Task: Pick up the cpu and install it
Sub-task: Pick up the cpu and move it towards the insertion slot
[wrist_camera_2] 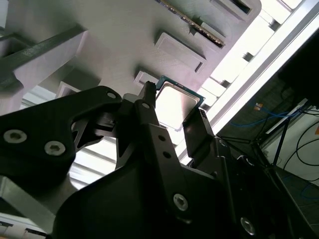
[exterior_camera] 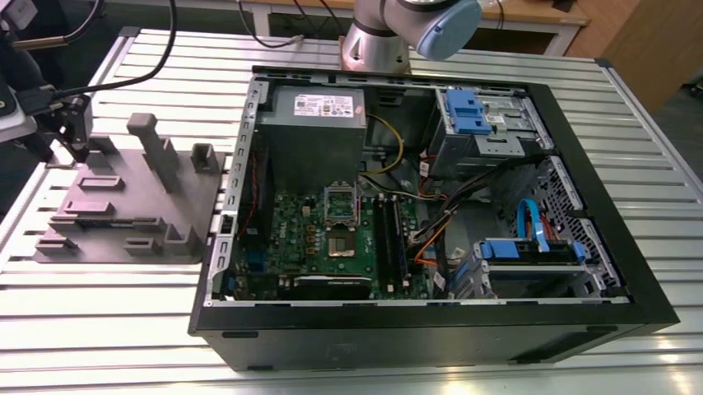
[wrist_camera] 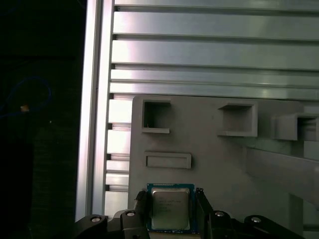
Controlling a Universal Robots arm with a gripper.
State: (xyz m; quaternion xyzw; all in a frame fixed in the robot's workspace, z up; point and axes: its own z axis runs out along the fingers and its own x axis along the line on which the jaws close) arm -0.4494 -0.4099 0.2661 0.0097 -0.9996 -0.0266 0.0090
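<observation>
Silvery-grey plate, pale thin rim: is that the cpu [wrist_camera: 170, 209] between the black fingers [wrist_camera: 143, 209]? (Desk)

It is. In both wrist views the gripper [wrist_camera: 171, 195] is pinched onto the cpu, one finger against each of two opposite edges, with no gap showing on either side. (Photographer)

Where does that put it? (Desk)

Over the grey moulded tray [wrist_camera: 214, 164], near one of its edges, beside the small raised pockets. The cpu hangs clear of the tray. In the exterior view the gripper [exterior_camera: 75, 136] hangs at the tray's far corner, toward the exterior view's left of the slatted metal table [exterior_camera: 110, 337]. (Photographer)

And the machine? (Desk)

The open black computer case [exterior_camera: 615, 247] lies just beside the tray, on the exterior view's right of it. The green motherboard [exterior_camera: 291, 234] lies flat inside, and the shiny socket frame [exterior_camera: 341, 216] on it is well apart from the gripper. (Photographer)

So how far along? (Desk)

Early, by my reading. The grasp looks made. The carry across to the case and the seating in the socket frame are not yet done. (Photographer)
</observation>
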